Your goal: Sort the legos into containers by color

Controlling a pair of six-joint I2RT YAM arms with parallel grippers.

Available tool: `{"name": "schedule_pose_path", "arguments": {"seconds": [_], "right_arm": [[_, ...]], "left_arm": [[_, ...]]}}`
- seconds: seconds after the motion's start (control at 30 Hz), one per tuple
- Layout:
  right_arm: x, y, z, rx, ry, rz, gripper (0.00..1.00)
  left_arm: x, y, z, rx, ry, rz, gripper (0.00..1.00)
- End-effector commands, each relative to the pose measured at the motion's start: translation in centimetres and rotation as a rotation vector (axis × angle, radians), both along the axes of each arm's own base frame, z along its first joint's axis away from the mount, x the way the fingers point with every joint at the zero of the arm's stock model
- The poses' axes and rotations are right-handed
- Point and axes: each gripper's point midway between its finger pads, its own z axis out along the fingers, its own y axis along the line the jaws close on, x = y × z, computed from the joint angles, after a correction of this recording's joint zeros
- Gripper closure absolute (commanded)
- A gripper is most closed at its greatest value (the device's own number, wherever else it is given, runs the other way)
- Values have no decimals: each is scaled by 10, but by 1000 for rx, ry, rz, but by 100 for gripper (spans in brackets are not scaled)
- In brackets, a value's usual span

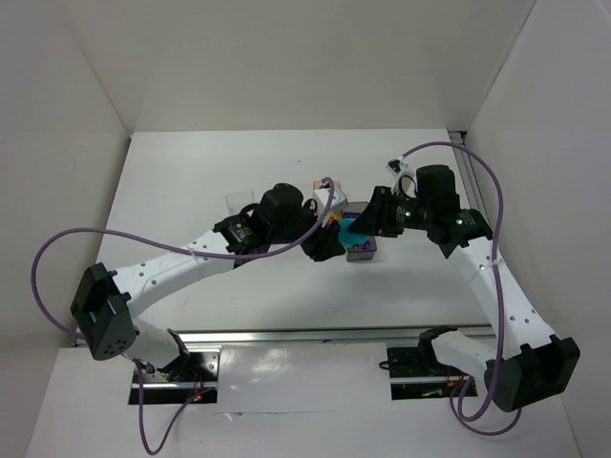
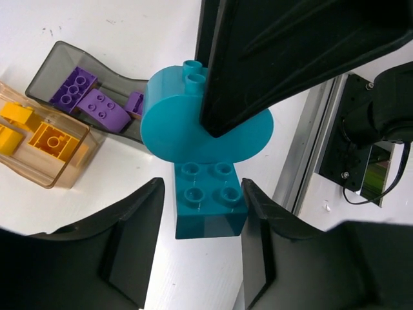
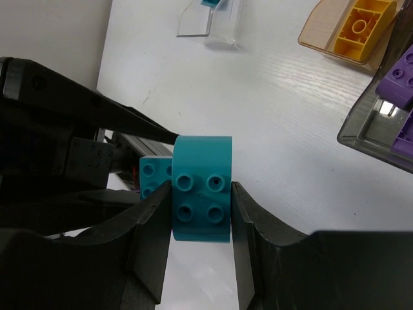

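Observation:
My right gripper (image 3: 201,194) is shut on a teal half-round lego (image 3: 201,187), held above the table. A square teal lego (image 2: 208,203) is stuck to that piece (image 2: 174,123). My left gripper (image 2: 202,210) straddles the square lego. Its right finger (image 2: 258,226) is against the brick and a thin gap shows at its left finger (image 2: 139,226). Below lie the smoky grey container (image 2: 48,71) with purple legos (image 2: 97,106) and the orange container (image 2: 58,174) with yellow legos (image 2: 48,139). The clear container (image 3: 206,22) sits further off.
Both arms meet over the table's middle (image 1: 344,234), right above the grey container (image 1: 363,253). An aluminium rail (image 1: 315,336) runs along the near edge. White walls close in the left, back and right sides.

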Motion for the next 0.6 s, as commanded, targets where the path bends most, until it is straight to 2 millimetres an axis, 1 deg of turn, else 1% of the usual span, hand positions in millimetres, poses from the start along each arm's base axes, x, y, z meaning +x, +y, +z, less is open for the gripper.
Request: {"name": "schedule_pose_path", "arguments": {"seconds": [0.0, 0.03, 0.07, 0.1, 0.2, 0.23, 0.27, 0.37, 0.4, 0.43, 0.47, 0.5, 0.53, 0.57], "right_arm": [[3, 6, 16, 29, -71, 40, 70], [1, 8, 16, 30, -71, 49, 70], [0, 8, 12, 23, -69, 53, 70], [0, 8, 12, 23, -69, 53, 70], [0, 7, 4, 13, -52, 46, 70], [0, 7, 4, 13, -52, 46, 70], [0, 7, 4, 13, -52, 46, 70], [-1, 6, 7, 16, -61, 46, 70], [0, 5, 6, 9, -63, 36, 70], [2, 6, 8, 12, -74, 36, 70], [3, 5, 7, 6, -76, 27, 70], [5, 5, 12, 10, -94, 27, 70], [8, 4, 9, 2, -87, 18, 70], [11, 5, 20, 11, -119, 18, 70]], "left_arm": [[-1, -11, 43, -104, -73, -49, 42], [-4, -14, 47, -127, -69, -65, 42], [-5, -13, 55, -145, -85, -66, 44], [-5, -14, 54, -155, -79, -62, 46], [-4, -12, 62, -159, -88, -52, 62], [-4, -12, 57, -142, -73, -51, 72], [-4, -12, 61, -144, -75, -51, 80], [-1, -10, 58, -130, -75, -27, 100], [1, -9, 58, -128, -78, -17, 100], [4, -6, 52, -121, -59, -2, 100], [2, -4, 45, -111, -35, 4, 100], [7, -1, 45, -111, -35, 18, 100], [11, 4, 35, -99, -10, 38, 100], [11, 9, 33, -100, 3, 52, 100]]}}
